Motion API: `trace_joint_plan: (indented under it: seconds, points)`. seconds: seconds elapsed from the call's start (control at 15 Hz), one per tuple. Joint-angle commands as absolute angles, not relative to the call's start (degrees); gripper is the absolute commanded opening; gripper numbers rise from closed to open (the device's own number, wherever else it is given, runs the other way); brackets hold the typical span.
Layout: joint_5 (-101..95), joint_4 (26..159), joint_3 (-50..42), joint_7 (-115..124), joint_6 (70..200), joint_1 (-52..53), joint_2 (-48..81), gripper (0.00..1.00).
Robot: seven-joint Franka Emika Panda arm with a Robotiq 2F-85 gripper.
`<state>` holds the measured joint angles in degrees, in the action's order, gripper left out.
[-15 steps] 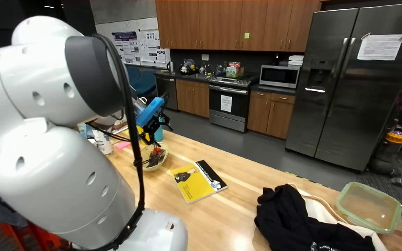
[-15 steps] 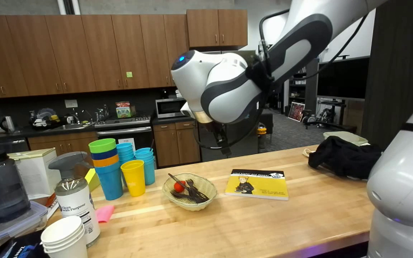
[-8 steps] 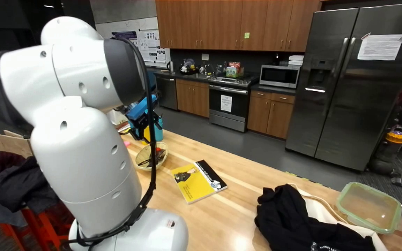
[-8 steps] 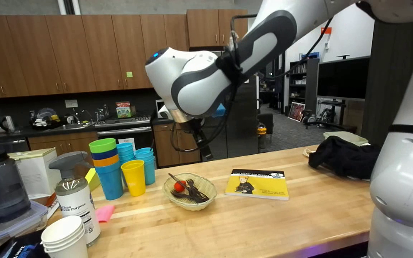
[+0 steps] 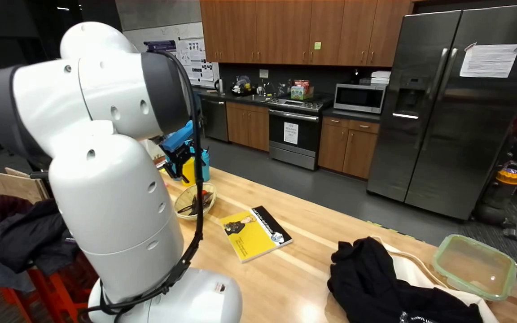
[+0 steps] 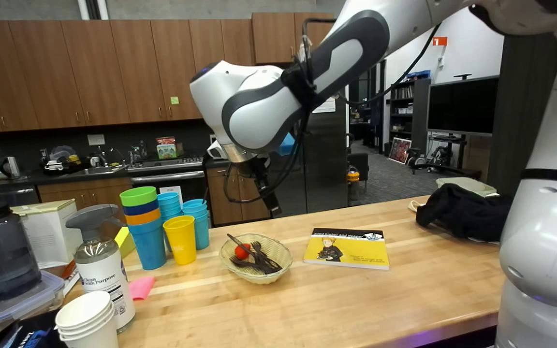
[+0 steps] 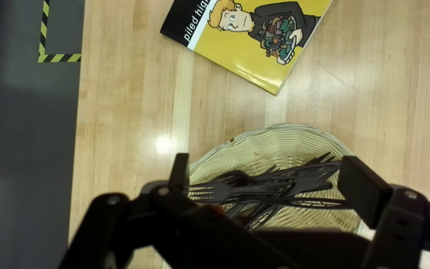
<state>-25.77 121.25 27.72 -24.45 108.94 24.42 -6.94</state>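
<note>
The gripper (image 7: 265, 173) hangs over the table (image 7: 125, 112) with its jaws spread wide and nothing held; in both exterior views the basket (image 6: 278, 246) sits lower than the fingertips (image 6: 272, 203), not touching them. In the wrist view it shows between the two fingers, and the dark forks (image 7: 222, 191) inside it lie mostly left to right, some slanting, so their long axis runs from one finger towards the other, along the jaws' closing line rather than across it. A red ball (image 6: 242, 251) sits beside the forks, on the left side in an exterior view. There the basket has a yellow book (image 6: 346, 251) to its right, apart from it, and a yellow cup (image 6: 180, 240) to its left.
</note>
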Motion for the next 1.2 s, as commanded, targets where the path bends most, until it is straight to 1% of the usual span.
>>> trace_joint_plan:
  seconds: [0.0,0.6,0.87,1.13]
  points:
    - [-25.9,121.1,27.1,-24.4,108.8,25.1,-6.8,1.00]
    - [-25.8,120.7,28.0,-24.8,110.4,26.1,-5.9,1.00]
    - [-25.4,118.8,30.0,-25.5,116.3,28.8,-2.0,1.00]
    - [-26.4,115.0,32.3,-24.8,119.2,31.0,3.6,1.00]
